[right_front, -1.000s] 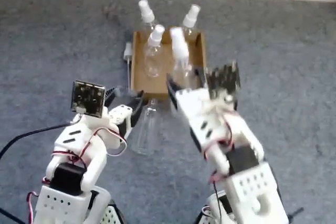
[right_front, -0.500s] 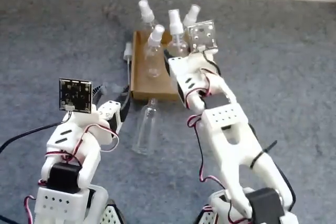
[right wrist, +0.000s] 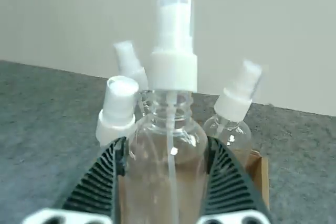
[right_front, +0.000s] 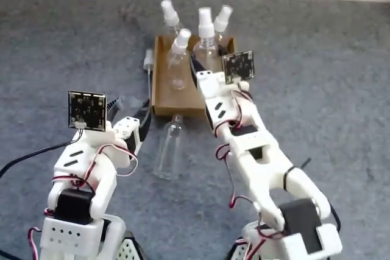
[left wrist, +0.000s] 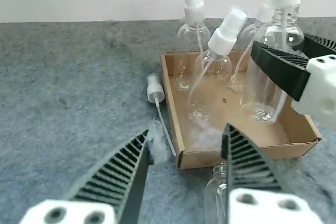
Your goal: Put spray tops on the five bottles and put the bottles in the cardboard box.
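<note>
Box (right_front: pixel 156 83): ahead of both grippers | Right gripper (right wrist: pixel 167 153): clamped on upright capped bottle (left wrist: pixel 273 72) inside box | Left gripper (left wrist: pixel 186 136): jaws apart, holding a small clear thing | Open bottle (right_front: pixel 167 150): lying just beside left gripper, outside box | Three capped bottles (right_front: pixel 178 59): beyond right gripper | Loose top (right_front: pixel 148 62): ahead of left gripper, beside box wall
</note>
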You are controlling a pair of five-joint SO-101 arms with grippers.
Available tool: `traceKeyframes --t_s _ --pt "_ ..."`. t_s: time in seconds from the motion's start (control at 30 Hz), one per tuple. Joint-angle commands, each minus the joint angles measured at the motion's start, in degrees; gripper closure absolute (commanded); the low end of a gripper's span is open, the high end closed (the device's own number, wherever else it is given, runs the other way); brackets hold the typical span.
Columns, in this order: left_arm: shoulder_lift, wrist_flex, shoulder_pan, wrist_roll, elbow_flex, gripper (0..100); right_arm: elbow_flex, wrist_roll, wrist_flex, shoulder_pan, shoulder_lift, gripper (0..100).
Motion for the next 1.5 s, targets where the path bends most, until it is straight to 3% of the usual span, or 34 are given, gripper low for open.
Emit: traceKeyframes --t_s 0.0,0.27,0.47,0.77,0.93,1.27,1.33,1.47 --pt "-0.2 -0.3 -0.3 -0.4 -0.2 83 -0.7 -0.2 -6.2 0.7 1.5 99.5" --pt "0.1 -0.3 -0.2 -0.1 -0.2 83 -0.7 -0.2 -7.4 0.7 4.8 98.3" --pt "0.2 -0.3 -0.2 0.0 -0.2 83 -0.7 -0.2 -7.4 0.7 5.2 85.4" --pt "0.2 -0.3 -0.2 0.0 -0.2 83 -0.7 -0.2 -7.4 0.5 5.2 84.2" --pt "0.2 -0.3 -0.2 0.0 -0.2 83 -0.7 -0.3 -7.4 0.3 5.2 76.7" --pt "0.2 -0.3 -0.2 0.0 -0.2 83 -0.7 -0.2 -6.9 0.4 5.2 76.4" --pt "0.2 -0.3 -0.2 0.0 -0.2 83 -1.6 -0.3 -2.9 0.4 5.1 76.7" --pt "0.2 -0.3 -0.2 0.0 -0.2 83 -15.5 -0.7 20.3 0.6 6.4 85.9"
